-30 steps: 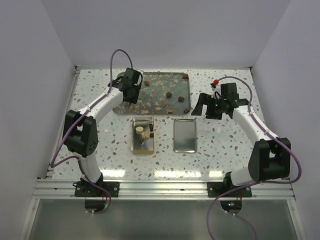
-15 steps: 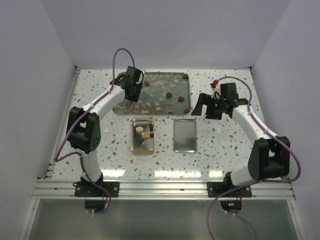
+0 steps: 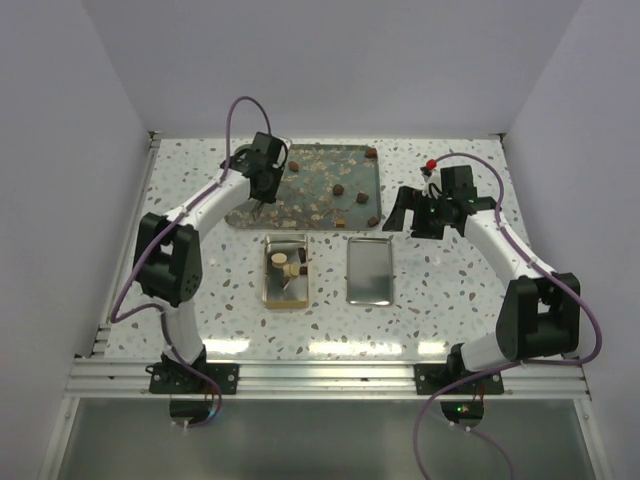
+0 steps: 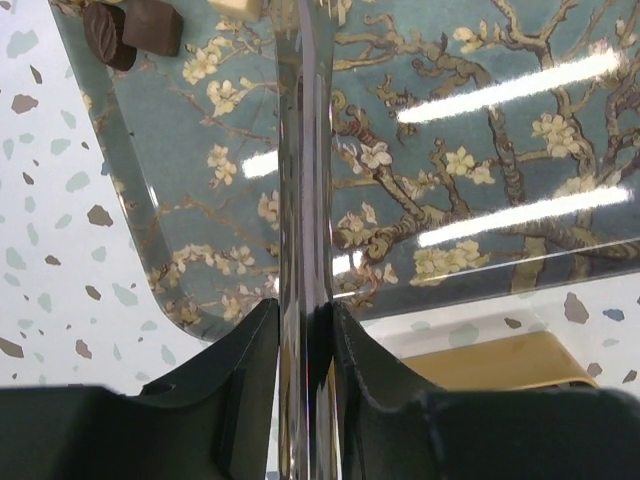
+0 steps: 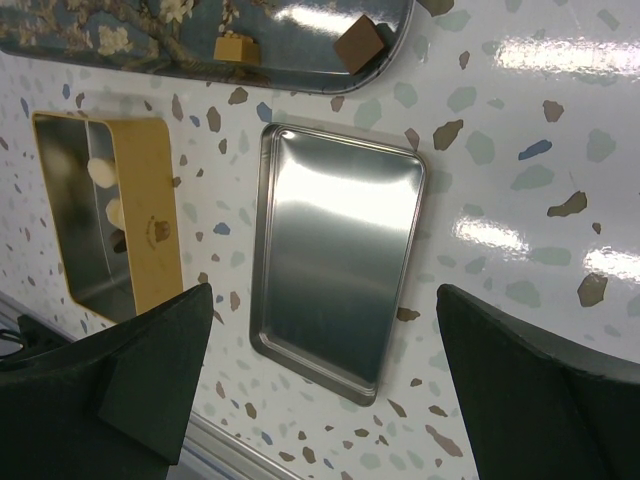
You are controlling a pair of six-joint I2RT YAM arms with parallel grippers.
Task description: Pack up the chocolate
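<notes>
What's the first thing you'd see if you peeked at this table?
The flowery tray at the far middle, dotted with little brown chocolates, grabs the eye first. The left tool hovers over its left part. In front sit a gold tin with a few pieces inside and a shiny silver lid to its right.

Small brown chocolates (image 3: 342, 187) lie scattered on the flowery tray (image 3: 300, 205) at 12 o'clock. Round cream chocolates (image 3: 278, 262) and a dark piece (image 3: 303, 263) sit inside the gold tin (image 3: 284, 297), at 6 o'clock from it.

The tray (image 3: 320, 207) with chocolate (image 3: 341, 188) lies behind the tin (image 3: 285, 301) and lid (image 3: 369, 270).
</notes>
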